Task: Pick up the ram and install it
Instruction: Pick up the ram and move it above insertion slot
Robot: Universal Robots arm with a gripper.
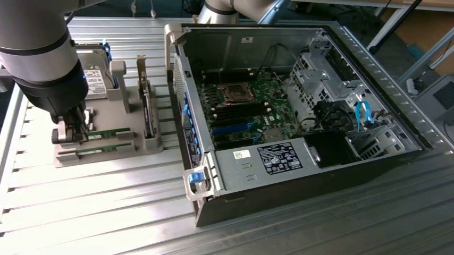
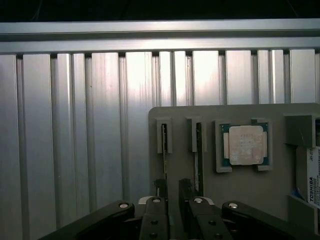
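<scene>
Two green ram sticks stand on edge in slots of a grey holder tray point(image 1: 106, 114) at the exterior view's left: one ram stick point(image 1: 108, 134) and a second point(image 1: 99, 151) just in front of it. In the wrist view they run edge-on, one ram stick point(image 2: 164, 145) and the other point(image 2: 198, 150). My gripper point(image 1: 71, 133) is down at the end of the rear stick. Its dark fingers point(image 2: 160, 189) stand apart, so the gripper point(image 2: 172, 190) is open, with nothing clamped. One finger lines up with the end of a stick; I cannot tell whether it touches.
The tray also carries a square silver processor point(image 2: 246, 145), a hard drive point(image 1: 95, 79) and an upright dark card point(image 1: 148, 114). An open computer case point(image 1: 298, 106) with its motherboard point(image 1: 245, 109) lies at the exterior view's right on a ribbed aluminium table point(image 1: 106, 212).
</scene>
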